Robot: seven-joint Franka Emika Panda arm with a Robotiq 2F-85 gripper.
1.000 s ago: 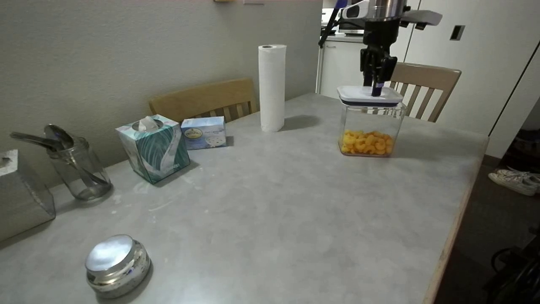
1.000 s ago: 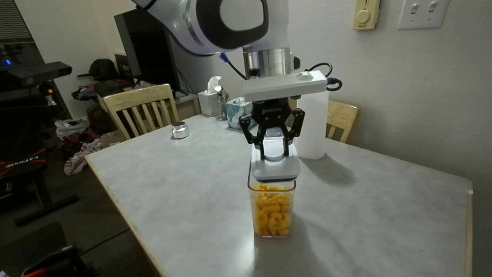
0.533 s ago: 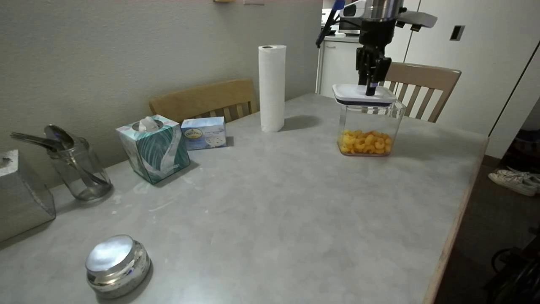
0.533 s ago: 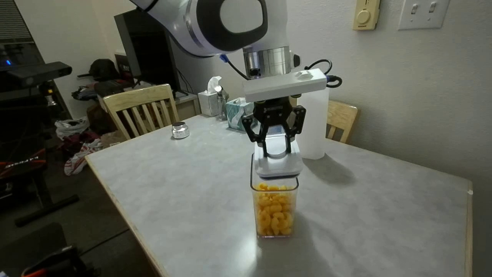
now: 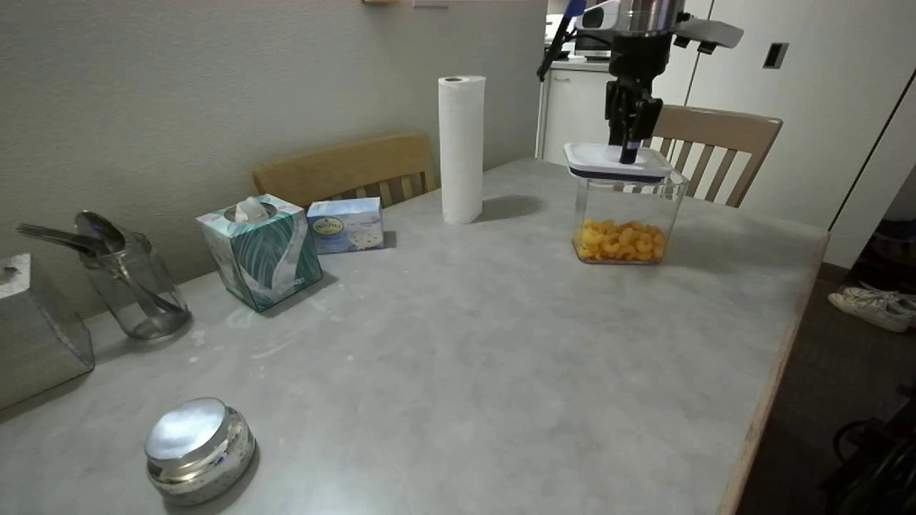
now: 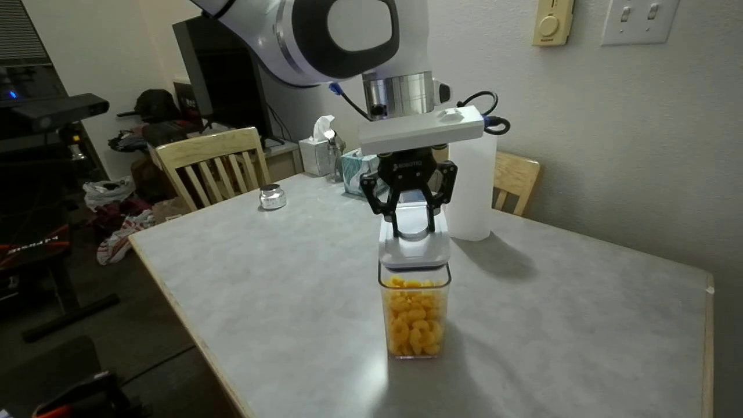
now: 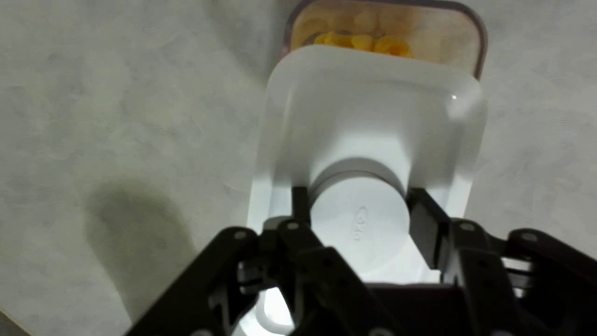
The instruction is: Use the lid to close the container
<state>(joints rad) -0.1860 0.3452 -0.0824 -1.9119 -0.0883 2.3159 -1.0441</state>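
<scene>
Held tight in the pincer (image 6: 413, 233): the white lid (image 7: 373, 109), with a squeeze from both sides on the round knob (image 7: 360, 224) in its middle. So, straight under the pincer: the lid, with its long way running up and down in the wrist view. Below that, the clear box (image 5: 630, 204) on the table (image 5: 465, 343), with yellow noodles (image 5: 620, 242) inside, its long way running nearly the same, maybe turned a tiny bit.

Not quite lined up, though. In the wrist view, past the lid's top edge, one end of the box peeking out. In both exterior views, bare rim (image 6: 415, 287) at that same end, the end away from the paper roll (image 5: 461, 150). Side to side, a good match. Touching the rim or just over it? Hard to tell.

By guess, the lining-up step, with the box not yet shut. Best next: a small slide toward the peeking end, then straight down. Go down too soon, and maybe catch an edge or tip the box.

On the knob, faint and raised, lying sideways in the wrist view: OXO. On the black front of the pincer, in an exterior view: ROBOTIQ. On the blue box (image 5: 346, 226), a yellow badge with writing too fuzzy to be sure of.
</scene>
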